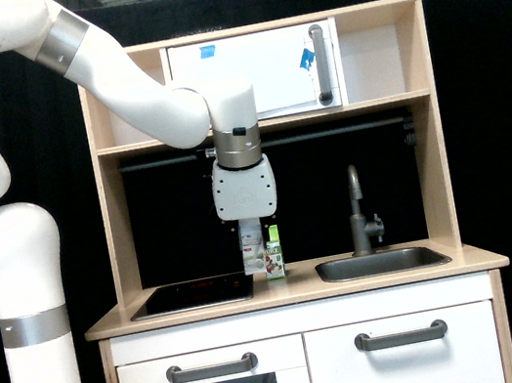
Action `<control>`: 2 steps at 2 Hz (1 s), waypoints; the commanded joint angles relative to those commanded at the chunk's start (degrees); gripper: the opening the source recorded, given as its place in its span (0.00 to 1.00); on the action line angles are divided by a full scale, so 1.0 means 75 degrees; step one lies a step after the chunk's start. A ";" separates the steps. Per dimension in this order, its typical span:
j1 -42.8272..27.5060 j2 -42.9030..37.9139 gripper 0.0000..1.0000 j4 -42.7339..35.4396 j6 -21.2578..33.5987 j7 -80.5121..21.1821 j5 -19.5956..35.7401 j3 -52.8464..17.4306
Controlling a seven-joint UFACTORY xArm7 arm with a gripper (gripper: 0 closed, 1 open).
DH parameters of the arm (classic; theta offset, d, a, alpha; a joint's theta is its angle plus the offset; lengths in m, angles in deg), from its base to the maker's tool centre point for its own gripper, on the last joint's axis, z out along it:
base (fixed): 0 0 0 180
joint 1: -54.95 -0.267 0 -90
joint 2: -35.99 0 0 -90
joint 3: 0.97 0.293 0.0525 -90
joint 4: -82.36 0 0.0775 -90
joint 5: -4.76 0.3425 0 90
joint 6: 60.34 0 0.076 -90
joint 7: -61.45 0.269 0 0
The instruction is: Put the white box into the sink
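The white xArm7 arm is reaching in from the exterior view's left: its thick base column w/ a grey band is standing upright beside the play kitchen, the upper links are bending up out of frame at top left, and the forearm is sloping down toward the exterior view's right, crossing in front of the kitchen's top shelf. At the wrist the arm is turning down at a slant, w/ a grey ring and the white gripper housing hanging tilted over the counter. The gripper is pointing down and pinching the white box by its upper part; the fingers are mostly hidden behind the housing and the box top, so only the grip itself is readable. The white box is hanging upright, lifted clear of the wooden countertop, approx. over the counter strip between the black stovetop and the sink. It's overlapping the green juice carton in this view, partly covering the carton's left side; can't tell if they're touching. The juice carton is standing on the counter just to the exterior view's left of the sink. The sink is sitting well to the exterior view's right of the box, w/ the dark grey tap rising behind its left part. Above, a white cabinet door w/ bits of blue tape and a grey handle is closed.
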 joint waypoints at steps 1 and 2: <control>0.0179 -0.3962 0.00 -0.3556 0.1524 -0.1920 0.2636 -0.0527; 0.1782 -0.5718 1.00 -0.5723 0.2176 -0.1891 0.3216 0.0798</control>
